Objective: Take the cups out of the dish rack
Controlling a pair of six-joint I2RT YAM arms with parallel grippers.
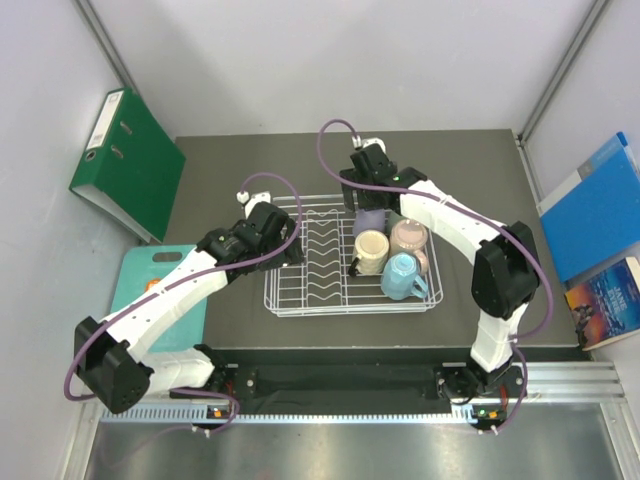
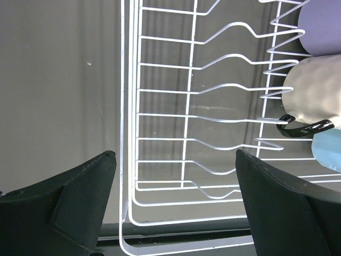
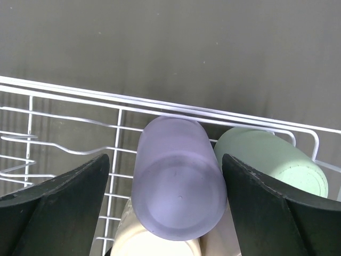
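Observation:
The white wire dish rack [image 1: 318, 262] sits mid-table, with the cups bunched at its right end: lavender [image 1: 367, 222], cream-yellow [image 1: 371, 250], pink [image 1: 409, 236] and light blue [image 1: 403, 277]. In the right wrist view the lavender cup [image 3: 178, 181] stands upside down, base towards the camera, beside a mint green cup [image 3: 269, 160] and above the cream one [image 3: 144, 242]. My right gripper [image 3: 165, 160] is open and straddles the lavender cup. My left gripper [image 2: 175, 153] is open and empty over the rack's left end [image 2: 186, 133].
A green binder [image 1: 130, 165] leans at the back left. A teal board [image 1: 150, 290] lies under the left arm. Blue books [image 1: 595, 205] are stacked at the right. A black curved handle [image 2: 303, 128] shows beside the cream cup in the left wrist view.

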